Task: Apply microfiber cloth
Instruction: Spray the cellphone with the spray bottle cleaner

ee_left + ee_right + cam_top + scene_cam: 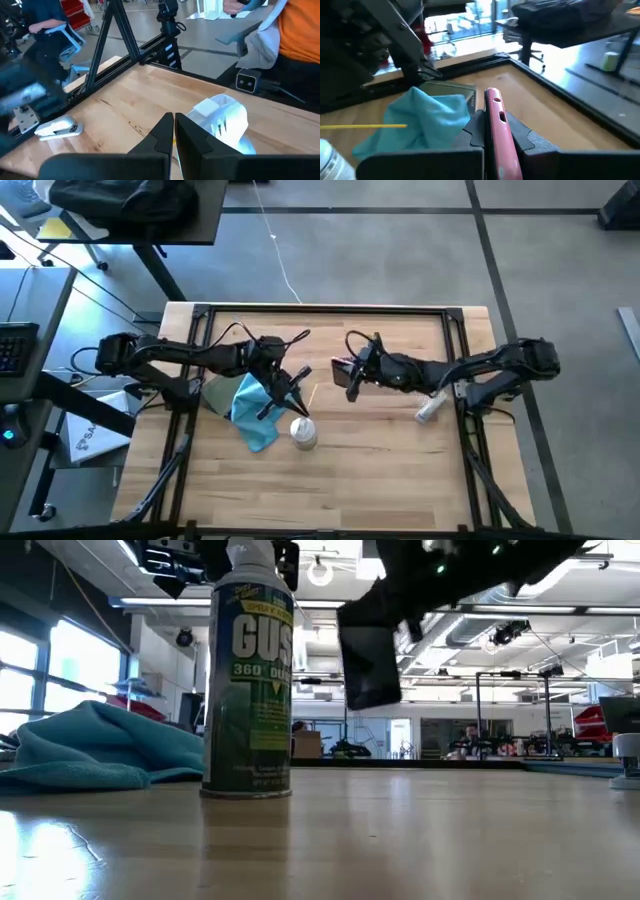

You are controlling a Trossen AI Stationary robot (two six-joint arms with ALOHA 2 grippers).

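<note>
Right claw (352, 377) grips a thin pink phone-like slab (496, 131), clenched on its sides; in the right wrist view the slab stands on edge between the fingers and its lower end is cut off. From the low view the same slab (371, 664) shows only as a dark rectangle hanging above the desk (400, 460), clear of the wood.

Left claw (283, 392) sits over the desk just beside the cloth (250, 410). In the left wrist view its fingers (162, 135) are pressed together with nothing visibly between them. Whether the tips touch the cloth cannot be told from above.

That cloth lies crumpled on the desk's left half, close to the spray can (303, 432), which stands upright. In the low view the can (247, 680) hides part of the cloth (100, 745), and its top is mixed with dark arm parts. A green pouch (215, 392) is mostly covered by the cloth. A small white stapler (430, 409) lies by the right arm.
</note>
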